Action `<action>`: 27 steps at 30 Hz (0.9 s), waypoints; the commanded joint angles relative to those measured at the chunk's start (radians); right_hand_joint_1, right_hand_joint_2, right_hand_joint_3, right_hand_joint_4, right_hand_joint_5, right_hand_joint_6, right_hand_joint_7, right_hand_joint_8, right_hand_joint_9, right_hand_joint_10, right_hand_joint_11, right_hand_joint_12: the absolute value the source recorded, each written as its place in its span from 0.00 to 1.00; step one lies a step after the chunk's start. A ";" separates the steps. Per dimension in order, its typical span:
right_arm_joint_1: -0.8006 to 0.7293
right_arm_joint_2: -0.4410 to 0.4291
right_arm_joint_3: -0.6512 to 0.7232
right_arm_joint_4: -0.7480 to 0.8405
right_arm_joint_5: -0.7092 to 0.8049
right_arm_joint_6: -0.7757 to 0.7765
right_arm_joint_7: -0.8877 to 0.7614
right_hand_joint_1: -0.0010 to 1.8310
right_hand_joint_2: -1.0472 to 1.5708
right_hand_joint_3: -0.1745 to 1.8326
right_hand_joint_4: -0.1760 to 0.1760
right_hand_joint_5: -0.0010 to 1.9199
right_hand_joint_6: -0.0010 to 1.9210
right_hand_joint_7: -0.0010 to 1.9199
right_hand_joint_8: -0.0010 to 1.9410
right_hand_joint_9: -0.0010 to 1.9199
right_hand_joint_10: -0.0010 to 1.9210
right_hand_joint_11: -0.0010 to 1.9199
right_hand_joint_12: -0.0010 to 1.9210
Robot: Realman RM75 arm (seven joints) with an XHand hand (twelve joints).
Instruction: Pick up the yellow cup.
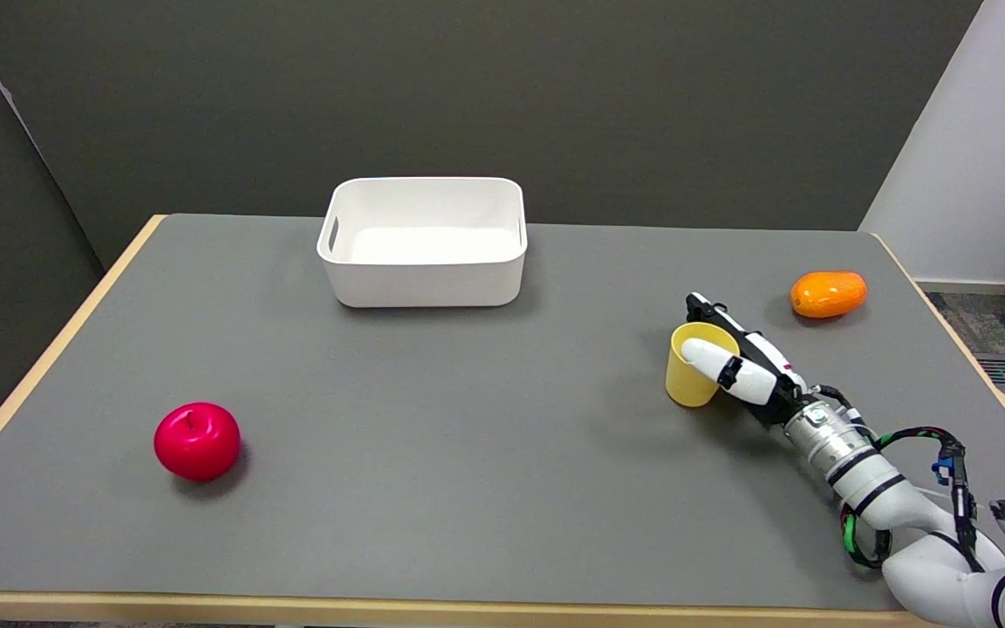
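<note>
in the head view our right hand [742,366] is at the grasping step, its fingers clamped on the yellow cup [691,372] with one white finger across the front wall and the rest behind the rim. the cup stands upright on the grey table [468,453], right of centre and near the orange fruit [828,293]. we judge the next move calls for a steady straight lift, since the plain tapered wall could slip.

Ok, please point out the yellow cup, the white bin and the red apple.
yellow cup [686,384]: head view, on its side wall.
white bin [422,281]: head view, on its front wall.
red apple [197,441]: head view, on its body's middle.
</note>
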 commanded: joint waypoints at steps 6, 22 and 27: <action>0.001 -0.007 -0.009 -0.003 -0.066 -0.019 0.028 0.32 0.62 0.41 0.23 0.00 0.00 0.00 0.00 0.00 0.00 0.00 0.00; 0.001 -0.007 -0.008 -0.021 -0.113 -0.021 0.053 0.36 0.62 0.40 0.21 0.00 0.00 0.00 0.00 0.00 0.00 0.00 0.00; 0.001 -0.007 0.100 -0.007 -0.113 0.031 0.031 0.41 0.61 0.46 0.19 0.00 0.01 0.00 0.00 0.00 0.00 0.00 0.00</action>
